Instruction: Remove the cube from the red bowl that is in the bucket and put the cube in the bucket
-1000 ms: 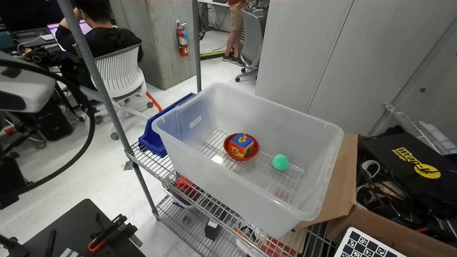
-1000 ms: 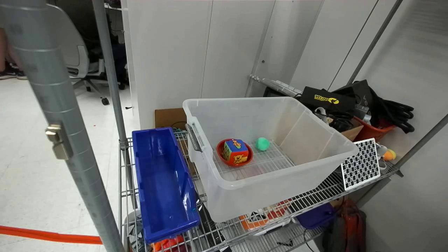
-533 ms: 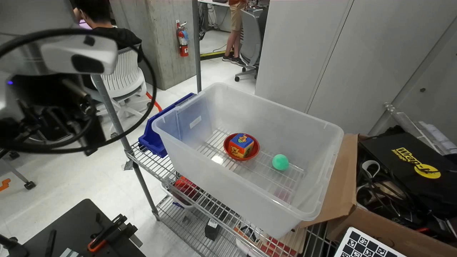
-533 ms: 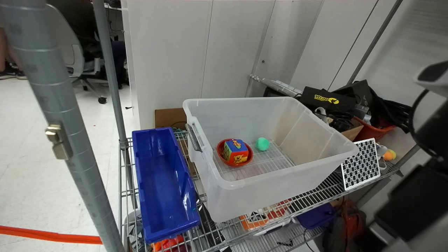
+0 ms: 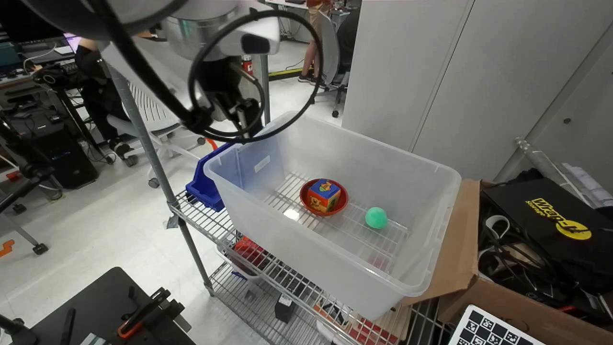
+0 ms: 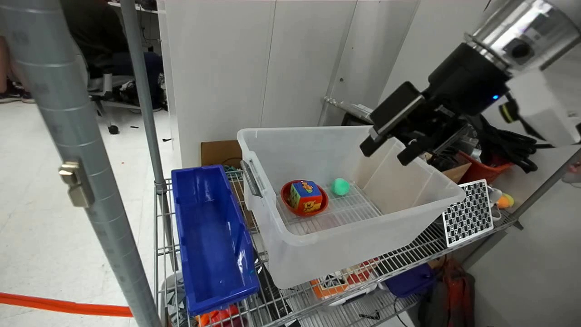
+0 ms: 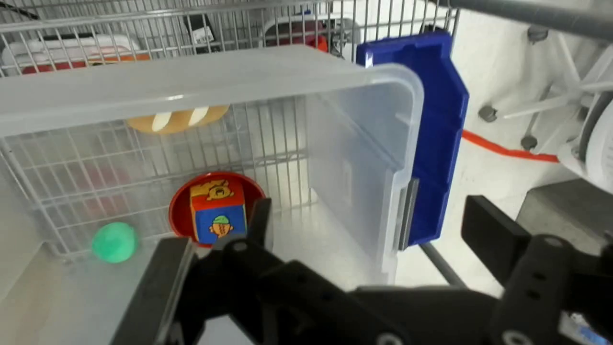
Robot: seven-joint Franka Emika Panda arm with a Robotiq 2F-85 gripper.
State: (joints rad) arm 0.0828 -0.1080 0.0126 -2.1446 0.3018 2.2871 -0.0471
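Note:
The multicoloured cube [image 5: 324, 194] sits in the red bowl [image 5: 343, 201] on the floor of the translucent white bucket [image 5: 306, 258]. In an exterior view the cube [image 6: 306, 198] shows blue, red and yellow faces. My gripper [image 6: 389, 152] is open and empty, tilted, in the air above the bucket's rim and well above the cube. In the wrist view the open gripper [image 7: 369, 215] has its fingers wide apart. There the cube [image 7: 218, 213] and red bowl [image 7: 181, 211] lie left of the jaws, and the left finger overlaps the bowl's edge.
A green ball [image 5: 376, 218] lies in the bucket near the bowl. A blue bin [image 6: 213, 245] stands beside the bucket on the wire shelf. A shelf pole [image 5: 143, 124], a cardboard box [image 5: 536, 306] of cables and a checkered board [image 6: 467, 213] stand around it.
The arm and gripper have come in from the side and moved over toward the bucket. The cube, bowl, ball and bucket have not moved.

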